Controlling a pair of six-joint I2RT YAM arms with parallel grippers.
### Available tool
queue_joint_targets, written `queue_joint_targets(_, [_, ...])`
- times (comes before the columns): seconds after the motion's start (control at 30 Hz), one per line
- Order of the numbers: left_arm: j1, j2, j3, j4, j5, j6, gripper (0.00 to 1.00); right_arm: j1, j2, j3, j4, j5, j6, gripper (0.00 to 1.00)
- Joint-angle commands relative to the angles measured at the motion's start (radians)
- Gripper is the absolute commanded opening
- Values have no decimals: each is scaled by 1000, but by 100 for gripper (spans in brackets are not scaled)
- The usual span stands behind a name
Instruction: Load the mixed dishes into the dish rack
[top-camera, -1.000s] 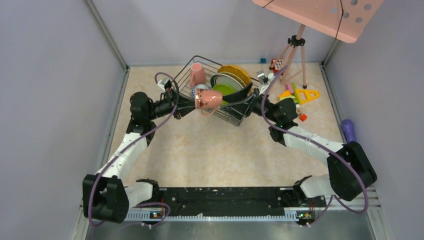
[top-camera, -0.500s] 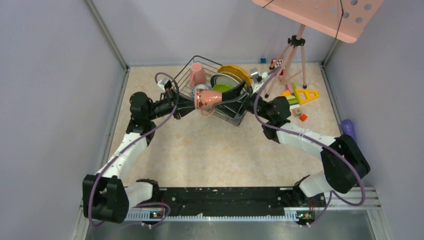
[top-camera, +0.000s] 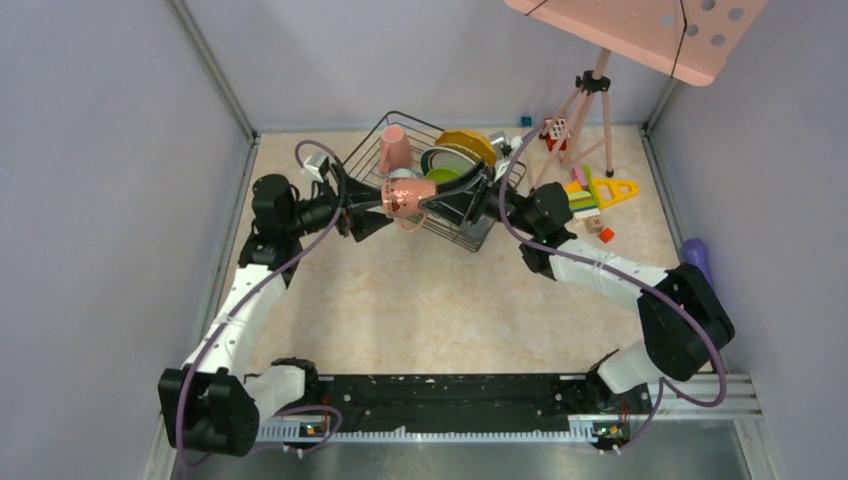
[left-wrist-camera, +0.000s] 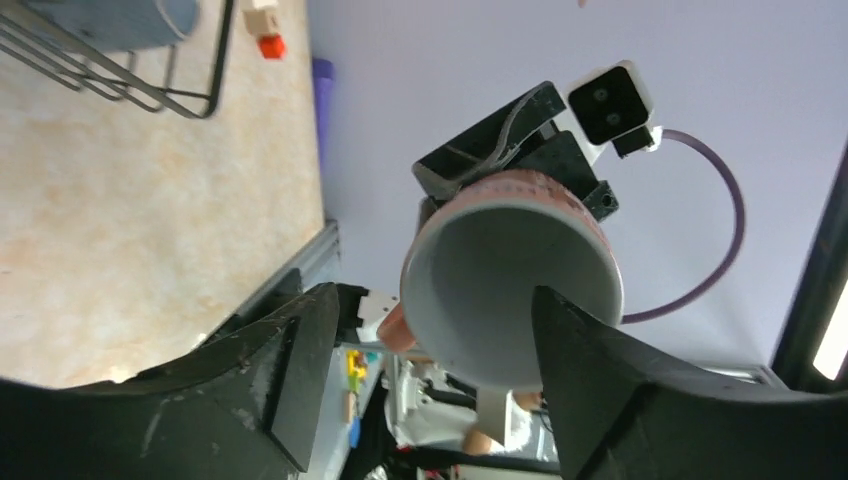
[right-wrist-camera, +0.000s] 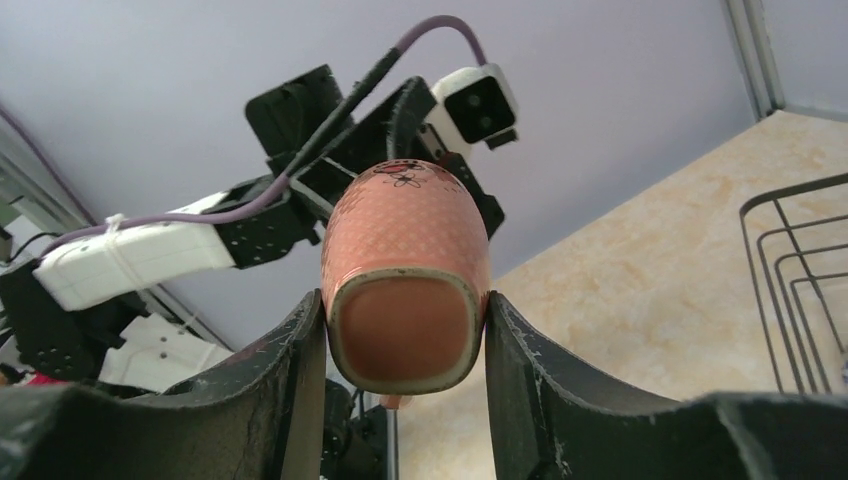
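A pink patterned mug hangs sideways in the air just in front of the dish rack, between the two arms. My right gripper is shut on its base, a finger pressed to each side of the mug. My left gripper stands open around the rim end; the mug's grey inside faces its camera. The left wrist view shows a clear gap between the mug and one finger. In the rack stand another pink mug, an olive-yellow plate, a green-rimmed white plate and a lime green plate.
Colourful toy blocks lie right of the rack by a tripod. A purple object sits against the right wall. A pink perforated board hangs overhead at the top right. Walls close in the table on three sides.
My right gripper moved left to the mug's base and shut on it. My left gripper, which held the mug by the rim, has opened and drawn back slightly.
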Motion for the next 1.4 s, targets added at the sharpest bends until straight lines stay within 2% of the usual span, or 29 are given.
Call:
queue_joint_targets(0.0, [78,-79,41,-250,-85,220,80,-2,-15,117,-142,76,-98,0])
queue_joint_targets(0.13, [178,-127,19,-370,-212,327,84,-3,12,245,-394,155,-211,0])
queue_joint_targets(0.27, [195,-135,62,-527,-395,489,84,-3,95,420,-649,215,-327,0])
queue_joint_targets(0.4, [195,-119,91,-564,-532,570,82,1,218,632,-922,280,-450,0])
queue_joint_targets(0.5, [195,-122,98,-554,-607,594,81,9,334,781,-1040,320,-504,0])
queue_joint_targets(0.63, [195,-157,94,-547,-684,644,79,32,459,929,-1108,388,-542,0])
queue_joint_targets(0.73, [195,-192,106,-603,-784,705,79,56,561,1058,-1171,470,-566,0])
queue_joint_targets(0.83, [194,-211,123,-677,-886,763,79,78,676,1225,-1252,569,-561,0])
queue_joint_targets(0.97, [194,-228,126,-731,-960,800,79,98,789,1345,-1274,657,-502,0])
queue_joint_targets(1.1, [194,-250,101,-729,-975,791,78,117,869,1416,-1266,735,-474,0])
queue_joint_targets(1.37, [194,-249,48,-707,-929,777,78,123,946,1433,-1221,737,-421,0])
